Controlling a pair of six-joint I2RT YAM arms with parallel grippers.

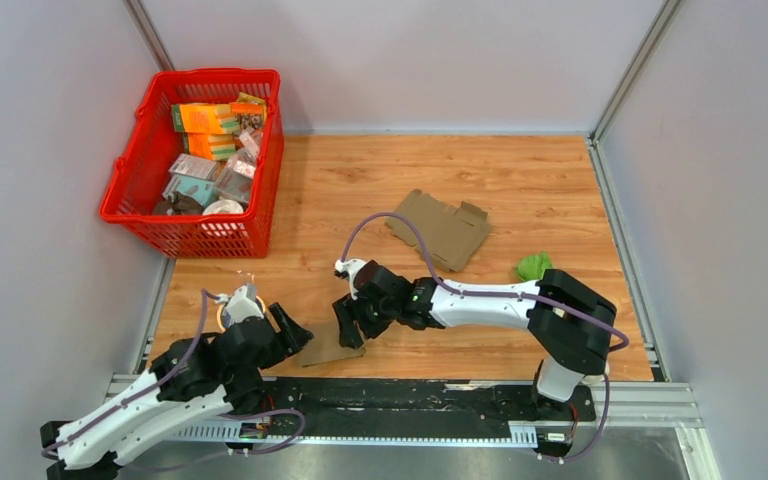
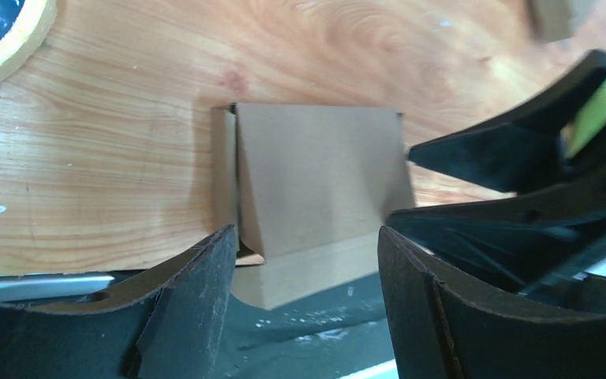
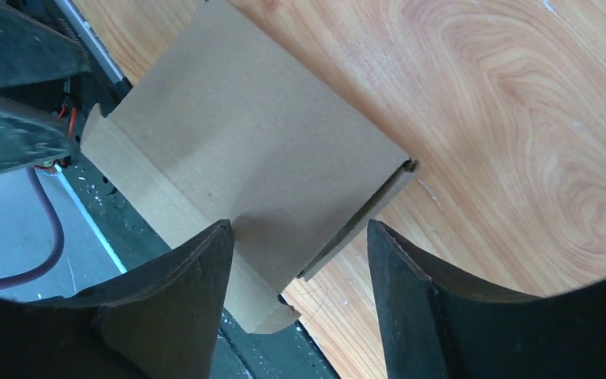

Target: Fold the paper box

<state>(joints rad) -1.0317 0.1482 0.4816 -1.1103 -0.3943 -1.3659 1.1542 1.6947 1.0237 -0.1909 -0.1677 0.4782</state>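
Left wrist | paper box (image 2: 316, 197) lies between spread left fingers (image 2: 197, 308) | right fingers (image 3: 181, 308) spread over it, unheld

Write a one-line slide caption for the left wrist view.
Open left gripper poised at the near edge of the partly folded paper box on the wooden table, right gripper close beside it.

I see the counter (image 1: 560, 190) in warm orange-brown wood grain with darker swirls. The paper box (image 2: 316, 181) is plain kraft brown, the same as the flat cardboard sheet (image 1: 440, 228). The basket (image 1: 200, 237) is bright red with a lattice pattern, and its packets are orange, green and teal. One small object (image 1: 533, 266) is leaf green. The arms are white with black joints and purple cables (image 1: 380, 222). The left gripper (image 2: 304, 245) and right gripper (image 3: 300, 233) are matte black.
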